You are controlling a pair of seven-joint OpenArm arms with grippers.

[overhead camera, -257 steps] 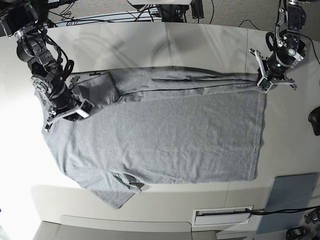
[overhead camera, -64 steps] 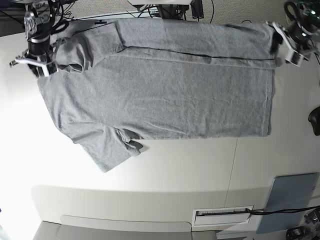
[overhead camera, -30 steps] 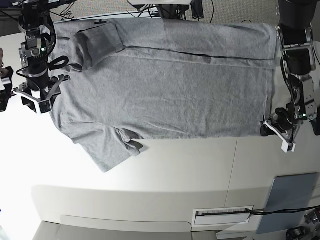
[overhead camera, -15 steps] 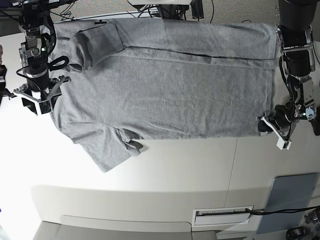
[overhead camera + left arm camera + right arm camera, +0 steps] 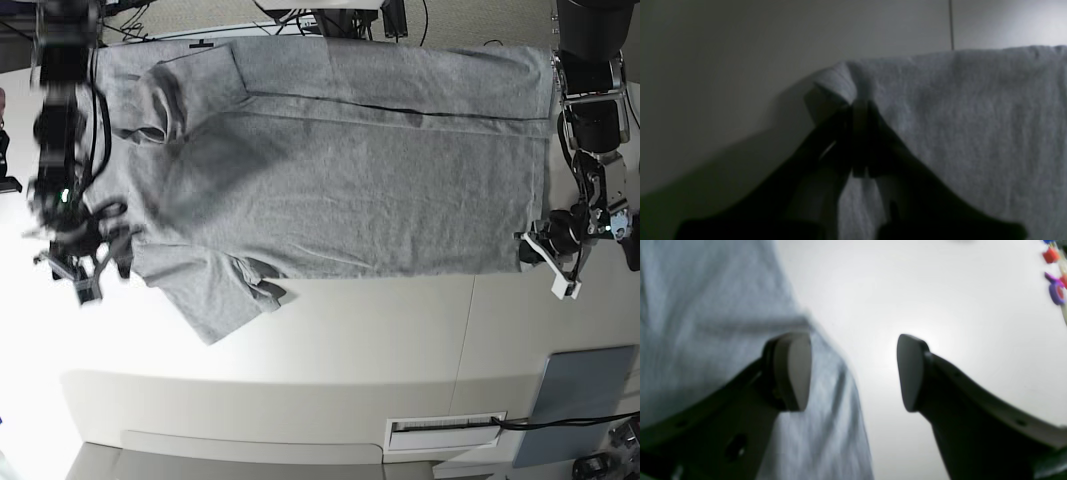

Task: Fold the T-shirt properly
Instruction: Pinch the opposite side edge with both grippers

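While a heather-grey T-shirt lies spread flat across the white tabletop, its far edge folded over in a long band near the tabletop's back edge, two robot arms work at opposite ends of the garment; the left end effector, on the right of the base view, is clenched on the T-shirt's near hem corner, and the left wrist view shows its dark fingers pressed together with a small peak of grey cloth pinched up between them, the rest of the fabric running away to the right over the pale tabletop; the right end effector, on the left of the base view and blurred there, is released, its two rounded pads standing well apart in the right wrist view, one over the T-shirt's edge and the other over bare tabletop, with nothing between them; a short sleeve juts toward the near side of the tabletop just beside that end effector; a flat grey-blue pad lies at the near right corner, well apart from the shirt, beside a white vent-like slot in the tabletop's front edge.
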